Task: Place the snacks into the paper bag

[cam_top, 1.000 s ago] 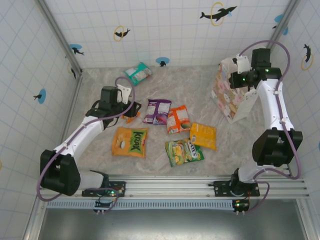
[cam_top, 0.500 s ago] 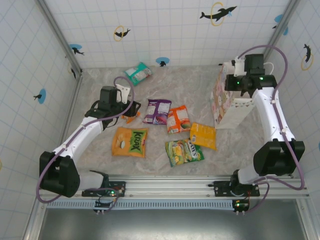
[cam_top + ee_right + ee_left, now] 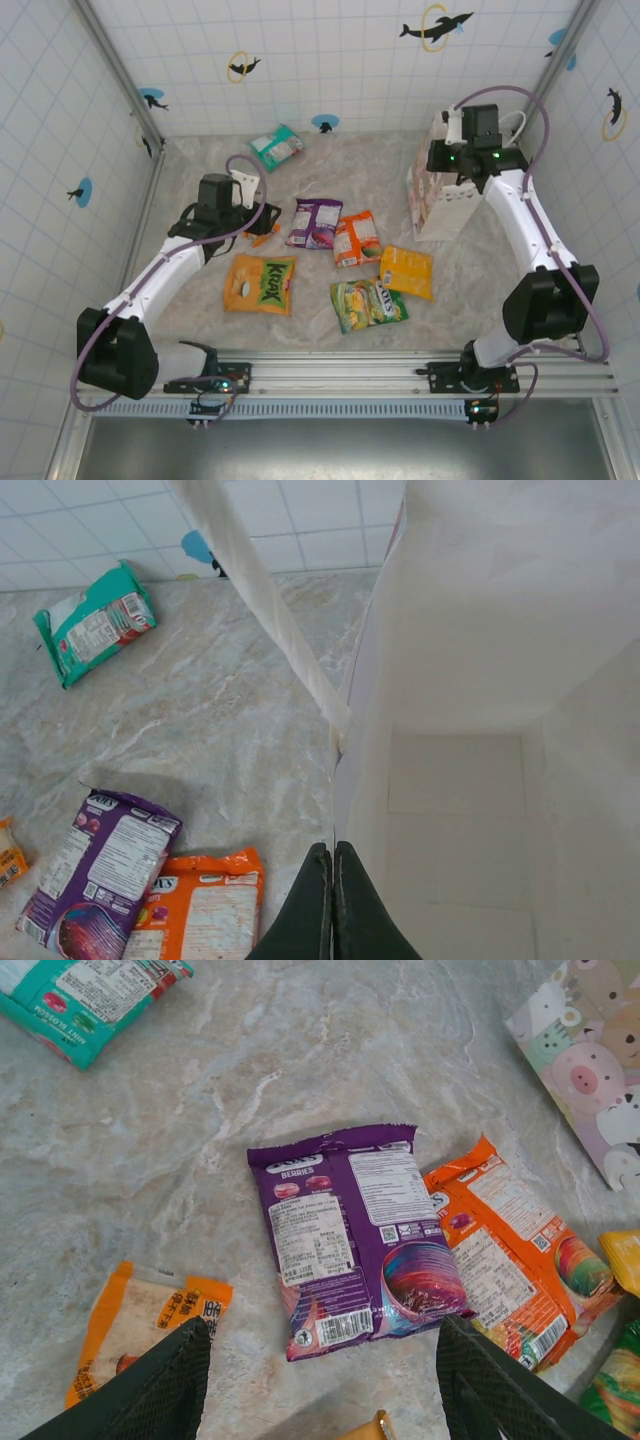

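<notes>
The paper bag [image 3: 480, 680] stands upright with its mouth up. Its rim is pinched between the closed jaws of the right gripper [image 3: 333, 865], and the bare white inside lies just beside them. The snacks are spread on the table [image 3: 380, 170], well apart from those jaws. The left gripper [image 3: 320, 1355] hovers with its jaws open. The purple packet [image 3: 350, 1240] lies below and between them, the tiny orange packet [image 3: 140, 1325] by one finger and the orange-red packet [image 3: 510, 1250] past the other. The step in hand looks like the right gripper moving the bag into place. Next, the left gripper would need to lower, close on one packet and carry it over the bag's mouth.
</notes>
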Robot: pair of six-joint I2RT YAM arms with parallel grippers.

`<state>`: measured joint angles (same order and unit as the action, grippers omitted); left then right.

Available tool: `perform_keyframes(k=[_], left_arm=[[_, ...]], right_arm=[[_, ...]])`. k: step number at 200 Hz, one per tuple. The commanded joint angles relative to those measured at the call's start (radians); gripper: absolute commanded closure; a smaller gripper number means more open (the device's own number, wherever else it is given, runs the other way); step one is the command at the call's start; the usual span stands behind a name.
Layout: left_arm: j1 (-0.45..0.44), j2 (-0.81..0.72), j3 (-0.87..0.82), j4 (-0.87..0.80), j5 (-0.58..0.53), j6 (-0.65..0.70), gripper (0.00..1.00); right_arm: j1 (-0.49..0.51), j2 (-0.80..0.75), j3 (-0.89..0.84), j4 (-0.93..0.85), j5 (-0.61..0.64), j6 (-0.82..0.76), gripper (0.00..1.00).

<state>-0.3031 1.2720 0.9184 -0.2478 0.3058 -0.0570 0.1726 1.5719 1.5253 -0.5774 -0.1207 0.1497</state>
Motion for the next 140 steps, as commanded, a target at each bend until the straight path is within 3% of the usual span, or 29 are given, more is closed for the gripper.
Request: perform_keyframes(k=[1, 18, 48, 64, 92, 140], left_arm=[[-0.005, -0.022, -0.01, 0.0, 0.003, -0.014, 0.38], [-0.004, -0.024, -0.011, -0.001, 0.002, -0.013, 0.38], [-0.004, -0.029, -0.01, -0.006, -0.005, -0.008, 0.38], [-0.005, -0.031, -0.01, -0.008, -0.002, -0.006, 0.38], [-0.004, -0.031, -0.009, -0.005, 0.007, -0.01, 0.38], [-0.004, -0.02, -0.011, 0.019, 0.071, -0.015, 0.38]], right_arm=[[0.016, 0.027, 0.057, 0.047, 0.0, 0.025, 1.0], [0.019, 0.037, 0.052, 0.061, -0.027, 0.036, 0.96], [0.021, 0.025, 0.054, 0.063, -0.03, 0.035, 0.6], [0.021, 0.002, 0.055, 0.06, -0.017, 0.023, 0.48], [0.017, -0.051, 0.054, 0.044, 0.006, -0.007, 0.4], [0.005, -0.16, 0.015, 0.071, -0.034, -0.032, 0.34]])
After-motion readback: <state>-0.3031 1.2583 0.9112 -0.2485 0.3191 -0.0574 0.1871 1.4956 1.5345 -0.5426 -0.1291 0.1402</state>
